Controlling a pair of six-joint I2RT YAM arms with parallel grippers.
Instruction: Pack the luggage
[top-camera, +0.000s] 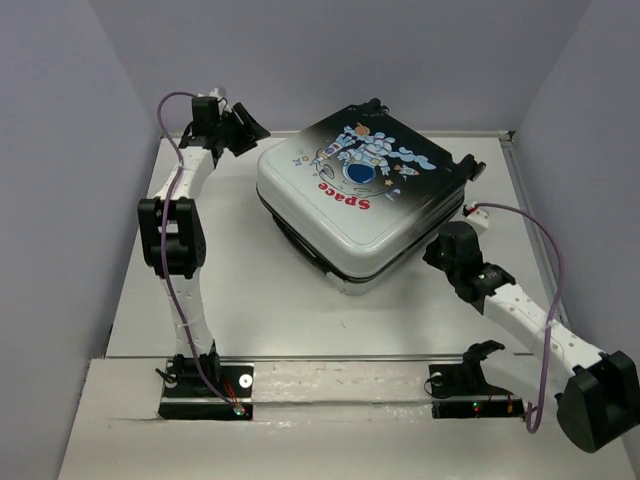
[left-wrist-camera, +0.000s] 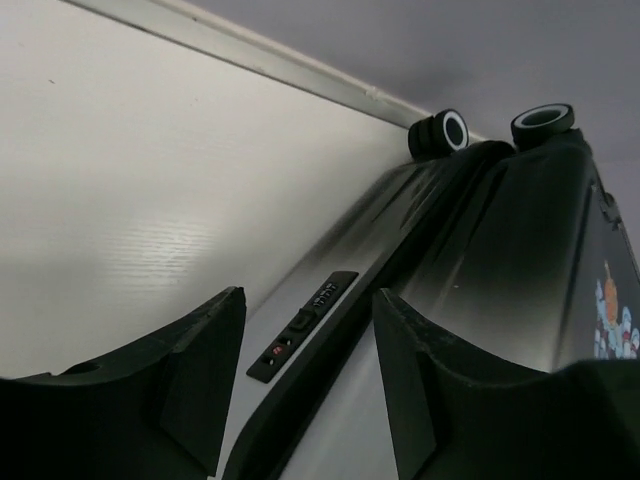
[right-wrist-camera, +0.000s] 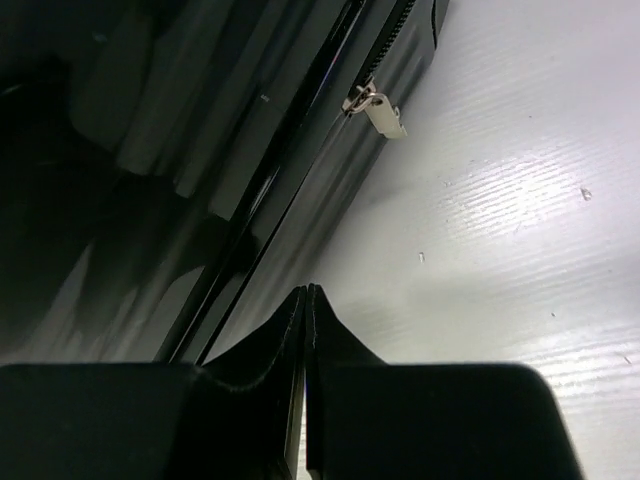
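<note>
The luggage (top-camera: 360, 195) lies flat in the middle of the table, lid down, astronaut and red "Space" print facing up. My left gripper (top-camera: 248, 128) is open beside its far left side. In the left wrist view the gripper (left-wrist-camera: 310, 375) frames the case's side with its combination lock (left-wrist-camera: 302, 325) and two black wheels (left-wrist-camera: 440, 132). My right gripper (top-camera: 440, 248) is shut and empty at the case's near right edge. In the right wrist view the gripper (right-wrist-camera: 305, 292) sits close to the dark shell (right-wrist-camera: 200, 150), below a silver zipper pull (right-wrist-camera: 380, 112).
Grey walls enclose the white table (top-camera: 250, 300) on three sides. A raised rim (left-wrist-camera: 300, 75) runs along the table's far edge behind the luggage. The arm bases (top-camera: 205, 385) stand at the near edge.
</note>
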